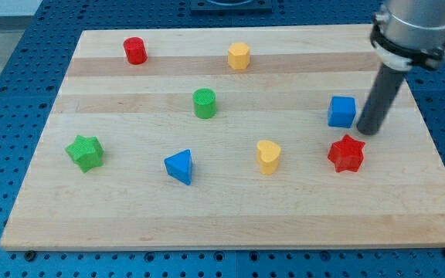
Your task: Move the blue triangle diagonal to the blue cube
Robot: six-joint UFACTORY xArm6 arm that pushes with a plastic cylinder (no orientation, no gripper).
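The blue triangle (180, 167) lies on the wooden board (207, 224) at the view's lower middle-left. The blue cube (342, 111) sits at the view's right. My tip (368, 130) is just right of the blue cube and just above the red star (346, 154), close to both but apart from them. The tip is far to the right of the blue triangle.
A red cylinder (135, 50) and a yellow hexagonal block (239, 56) sit near the view's top. A green cylinder (204, 103) is at the middle, a green star (84, 151) at the left, and a yellow heart (268, 156) right of the triangle.
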